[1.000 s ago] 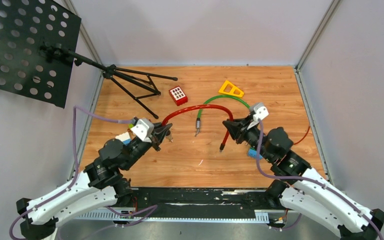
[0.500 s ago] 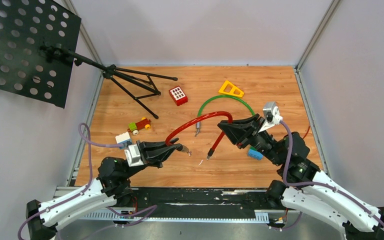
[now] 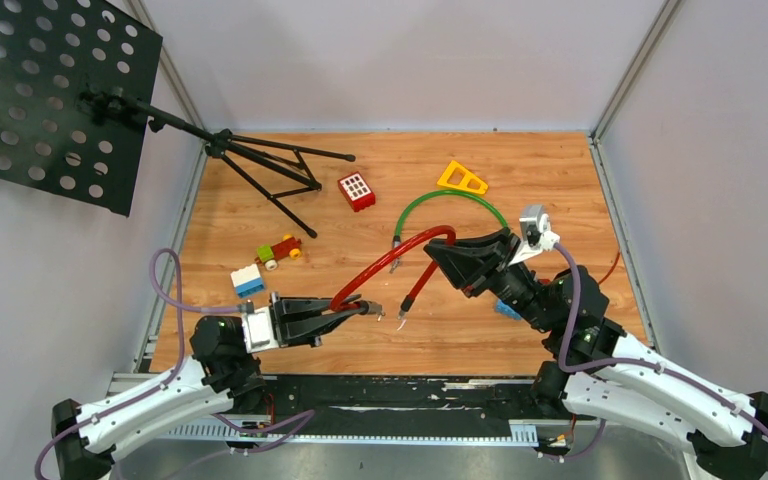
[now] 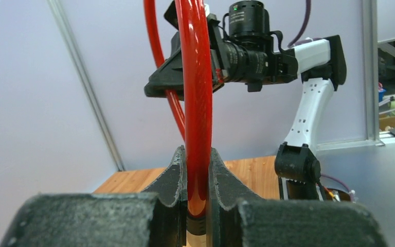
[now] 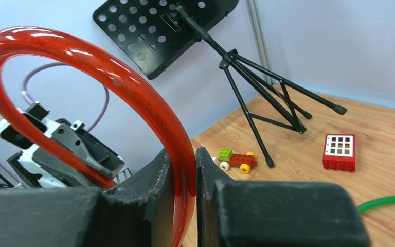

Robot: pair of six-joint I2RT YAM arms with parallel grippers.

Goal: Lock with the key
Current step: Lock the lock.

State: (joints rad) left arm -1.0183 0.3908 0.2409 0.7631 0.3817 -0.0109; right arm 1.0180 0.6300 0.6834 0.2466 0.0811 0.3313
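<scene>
Left claw [image 3: 355, 310]: clenched on one leg of the red cable lock [image 3: 400, 245], close to that leg's metal end piece [image 3: 374, 308], which juts just past the fingertips; in the left wrist view the cable runs up between the two pressed fingers. Right claw [image 3: 438, 258]: likewise clenched, gripping the same cable on the far side of its arch, with the cable pinched between the fingers in the right wrist view. The lock is thus held by both arms and lifted off the tabletop [image 3: 560, 180] as an open arch, and its second leg hangs down to a free tip [image 3: 401, 320] well above the wood. The two ends are apart and not joined. No key can be made out with certainty in any view, so it cannot be told whether one sits in the end piece. Judged from this, the task is at an early stage: the lock is grasped and raised, while mating the ends and turning the key are not yet done. Lying apart and untouched are a green cable [image 3: 450, 198], a red brick [image 3: 356, 190], a yellow triangle [image 3: 462, 178], a toy car [image 3: 279, 250] and a music stand [image 3: 50, 100].
</scene>
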